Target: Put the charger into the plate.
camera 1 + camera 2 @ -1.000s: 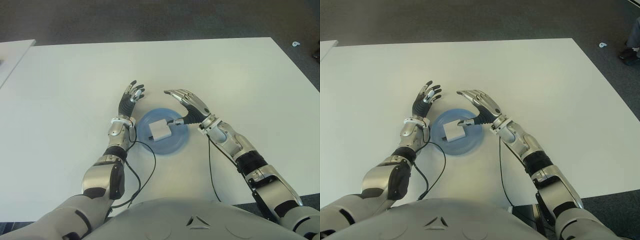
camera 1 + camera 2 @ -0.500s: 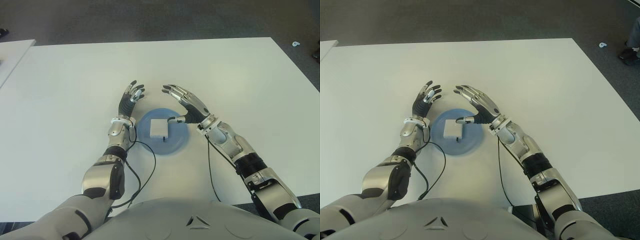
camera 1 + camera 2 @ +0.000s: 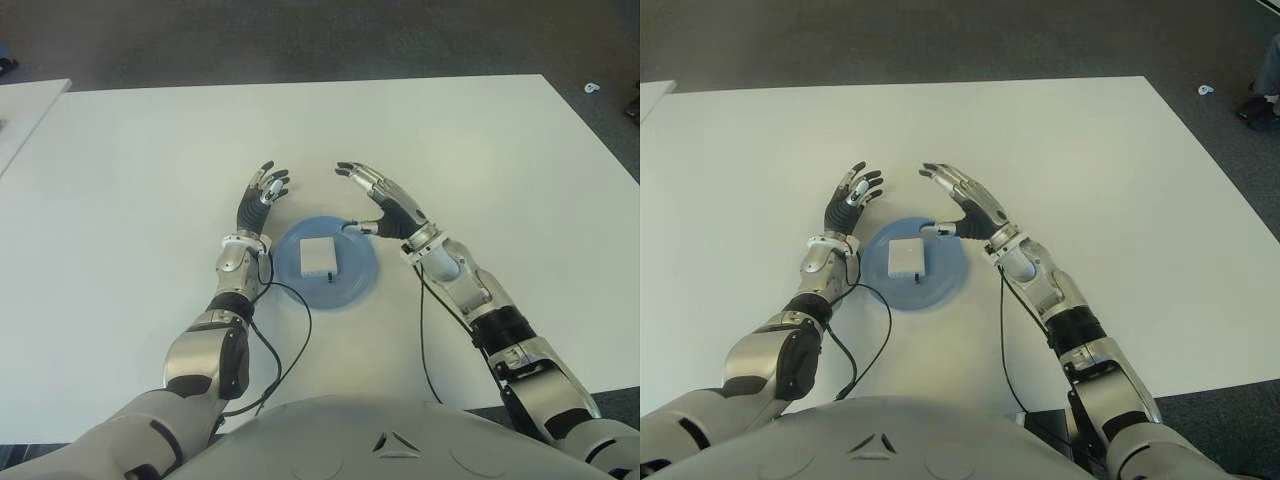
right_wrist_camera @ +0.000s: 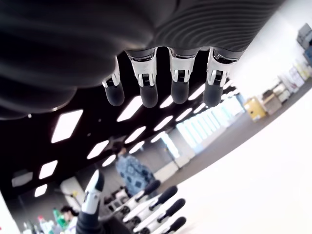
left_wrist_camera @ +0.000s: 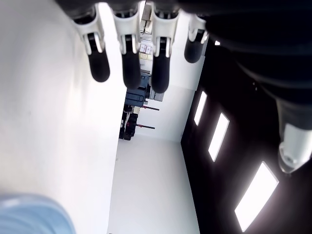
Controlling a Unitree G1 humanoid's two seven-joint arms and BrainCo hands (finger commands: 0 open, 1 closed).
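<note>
Charger [image 3: 319, 257]: you see it lying in the blue plate [image 3: 356, 285]
Right hand [image 3: 388, 204]: fingers spread, empty (just right of plate)
Left hand [image 3: 258, 200]: fingers apart, left of plate

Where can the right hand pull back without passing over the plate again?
Bare table runs from the right hand out to the far and right edges, so retreating rightward is free. It is crowded only at the centre: the plate holding the charger sits between both hands, the left hand open just beyond its left rim.
</note>
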